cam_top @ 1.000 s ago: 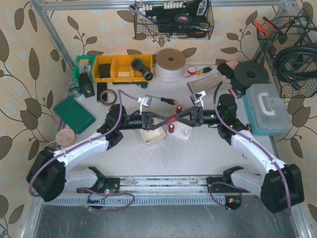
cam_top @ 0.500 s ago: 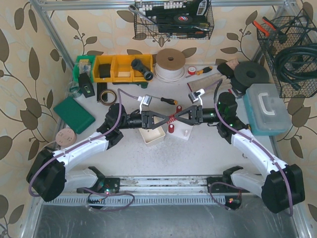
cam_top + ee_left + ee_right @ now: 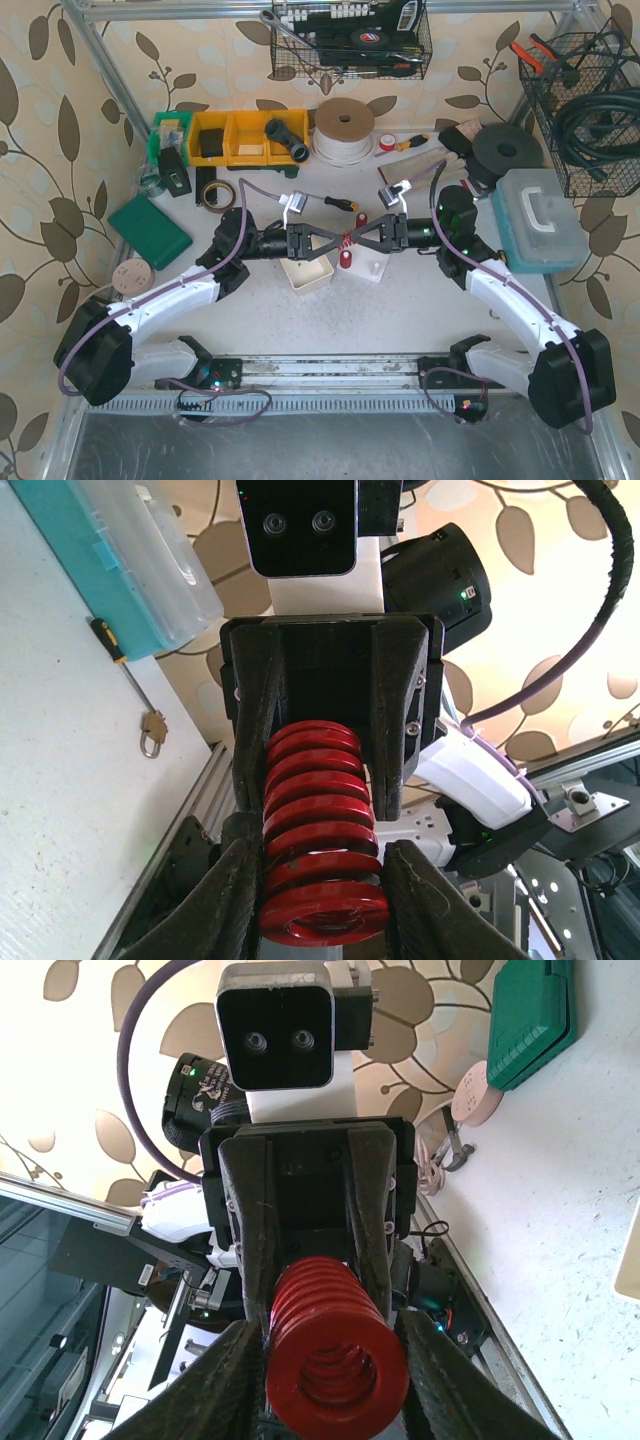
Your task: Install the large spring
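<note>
The large red spring [image 3: 347, 240] hangs level above the table middle, held at its left end. My left gripper [image 3: 336, 241] is shut on its left end and my right gripper [image 3: 358, 238] is closing on its right end, fingertips nearly meeting. In the left wrist view the spring [image 3: 320, 830] runs from my left gripper [image 3: 325, 905] into the right one's fingers [image 3: 400, 720]. In the right wrist view the spring [image 3: 335, 1345] sits end-on in my right gripper [image 3: 335, 1380]. Below it are a red peg [image 3: 345, 260] and a white block [image 3: 371, 268].
A white open box [image 3: 308, 273] lies under the left gripper. A teal case [image 3: 540, 220] stands right and a green case [image 3: 150, 231] left. Yellow bins [image 3: 250, 136], a wire spool [image 3: 343, 125], a tape roll [image 3: 215, 194] and a screwdriver [image 3: 340, 203] lie behind.
The two grippers are about as far apart as before and the spring between them looks the same length. The right arm has shifted slightly left; the pair stays at the same height.
</note>
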